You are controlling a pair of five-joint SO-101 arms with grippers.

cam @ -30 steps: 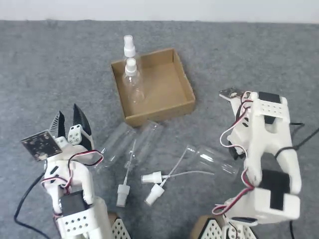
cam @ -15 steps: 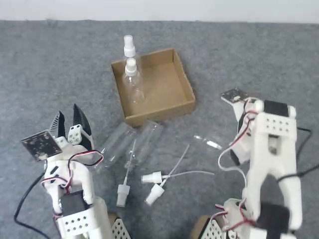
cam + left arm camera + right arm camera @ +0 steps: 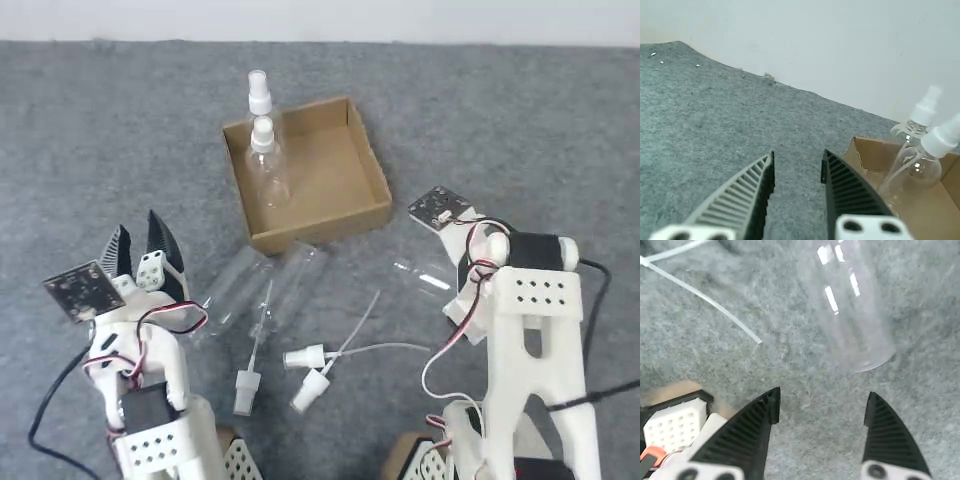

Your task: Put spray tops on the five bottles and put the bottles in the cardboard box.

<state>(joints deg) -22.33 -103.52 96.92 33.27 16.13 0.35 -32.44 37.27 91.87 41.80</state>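
Observation:
The cardboard box [image 3: 335, 185] holds one capped clear bottle [image 3: 268, 165], and a second capped bottle [image 3: 259, 95] stands at its far edge. Two uncapped bottles [image 3: 235, 280] [image 3: 296, 272] lie in front of the box. Three loose spray tops [image 3: 247, 385] [image 3: 305, 357] [image 3: 312, 388] with long tubes lie nearer me. A third uncapped bottle [image 3: 424, 279] [image 3: 850, 315] lies just beyond my open right gripper [image 3: 822, 400], its end facing the jaws. My left gripper [image 3: 140, 245] [image 3: 797, 160] is open and empty, left of the box [image 3: 865, 155], and both capped bottles [image 3: 912, 135] [image 3: 935, 155] are in its view.
Grey felt covers the table [image 3: 520, 110]. A thin spray tube [image 3: 705, 300] lies on the felt beside the bottle near my right gripper. The right arm's body [image 3: 530, 300] stands over the mat right of the loose tops.
The right arm has risen a little and opened its gripper near the third bottle, which now lies a little farther back. The left arm has stayed still.

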